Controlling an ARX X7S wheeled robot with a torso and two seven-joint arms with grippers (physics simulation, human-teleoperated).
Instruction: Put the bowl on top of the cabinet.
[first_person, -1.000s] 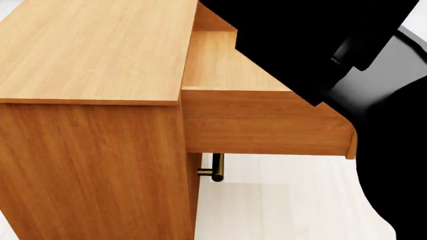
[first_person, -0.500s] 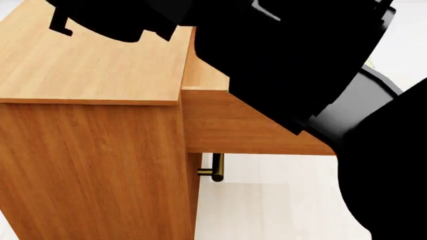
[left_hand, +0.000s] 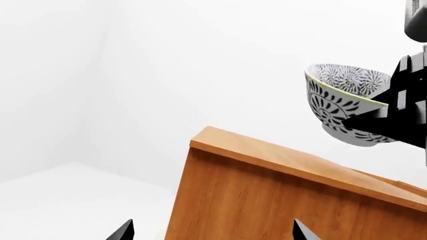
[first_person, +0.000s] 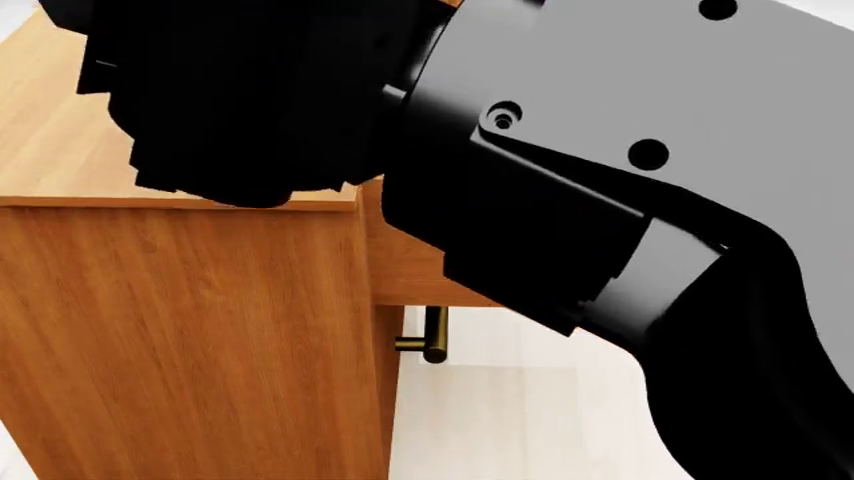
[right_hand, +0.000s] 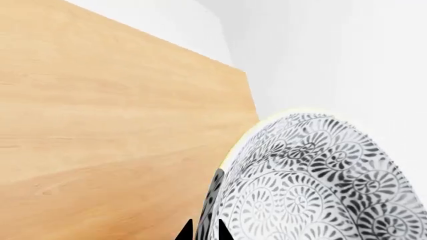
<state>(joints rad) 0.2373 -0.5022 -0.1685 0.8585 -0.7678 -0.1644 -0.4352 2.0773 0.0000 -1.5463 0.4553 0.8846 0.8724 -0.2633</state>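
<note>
Left wrist view: the bowl (left_hand: 347, 107), white with a dense grey-blue floral pattern, sits at the upper right of the frame, tilted, its rim facing up and to the left. It is held in the air above the cabinet (left_hand: 267, 200), apart from the wood-grain top, with white wall showing between the two. The black right gripper (left_hand: 393, 112) reaches in from the right edge and pinches the bowl at its right side; one finger lies across the outer wall. At the bottom edge of this frame two dark fingertips (left_hand: 121, 231) of the left gripper (left_hand: 210, 234) stand spread wide apart with nothing between them.

Right wrist view: the bowl (right_hand: 313, 185) fills the lower right of the frame, patterned inside toward the camera. The flat cabinet top (right_hand: 113, 125) occupies the left and centre. A dark fingertip (right_hand: 215, 200) lies against the bowl's wall at its left edge, near the bottom of the frame.

Head view: the right arm (first_person: 601, 170), black and grey, crosses from the lower right to the upper left and hides most of the cabinet top. The bowl itself is not visible here. The cabinet's side panel (first_person: 174, 340) fills the lower left. A drawer (first_person: 407, 265) stands pulled out to the right of the panel, mostly covered by the arm. Below it a brass bar handle (first_person: 430, 338) shows at centre, over the pale floor (first_person: 534, 420).
</note>
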